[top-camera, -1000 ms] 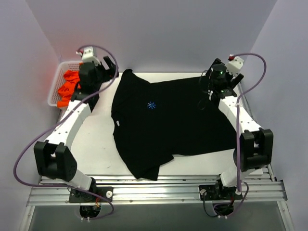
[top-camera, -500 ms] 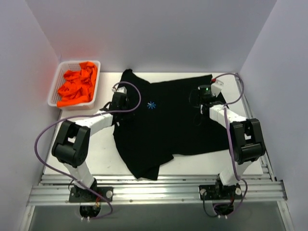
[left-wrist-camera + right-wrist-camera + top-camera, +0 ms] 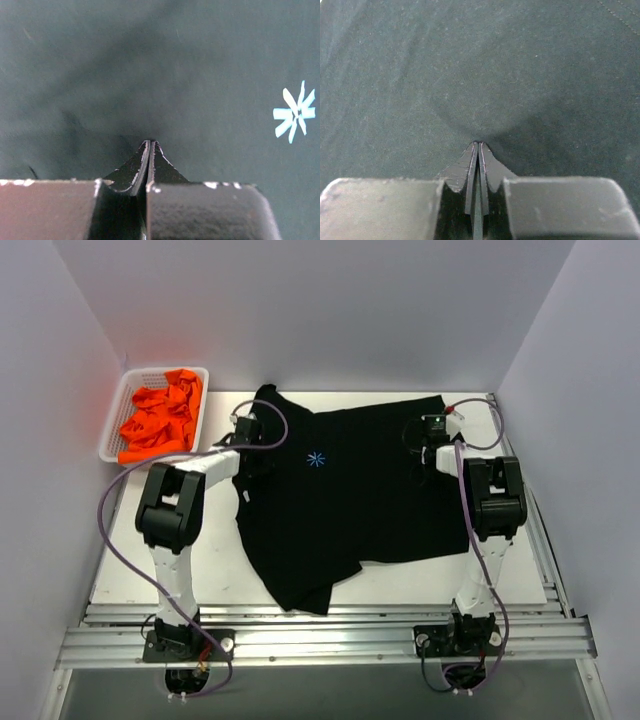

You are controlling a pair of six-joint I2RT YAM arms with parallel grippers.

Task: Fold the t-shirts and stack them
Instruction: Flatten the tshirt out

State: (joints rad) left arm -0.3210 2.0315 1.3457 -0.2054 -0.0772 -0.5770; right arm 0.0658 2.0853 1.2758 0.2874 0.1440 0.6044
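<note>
A black t-shirt (image 3: 340, 500) with a light-blue star mark (image 3: 316, 458) lies spread over the middle of the white table. My left gripper (image 3: 250, 453) rests on its left shoulder area, with the star (image 3: 294, 114) off to its right. Seen from the left wrist, that gripper (image 3: 150, 142) is shut, tips pressed to the black cloth (image 3: 150, 60). My right gripper (image 3: 432, 447) sits on the shirt's far right part. It too is shut (image 3: 478, 144) against the cloth (image 3: 470, 60). I see no fold of cloth between either pair of jaws. Bright orange t-shirts (image 3: 160, 420) are bunched in the basket.
The white mesh basket (image 3: 165, 370) stands at the far left corner against the wall. Both arms lie folded low over the table, their purple cables looping beside them. A metal rail (image 3: 320, 640) runs along the near edge.
Both arms came down from the far corners onto the black shirt and folded low. Both grippers went from open to shut.
</note>
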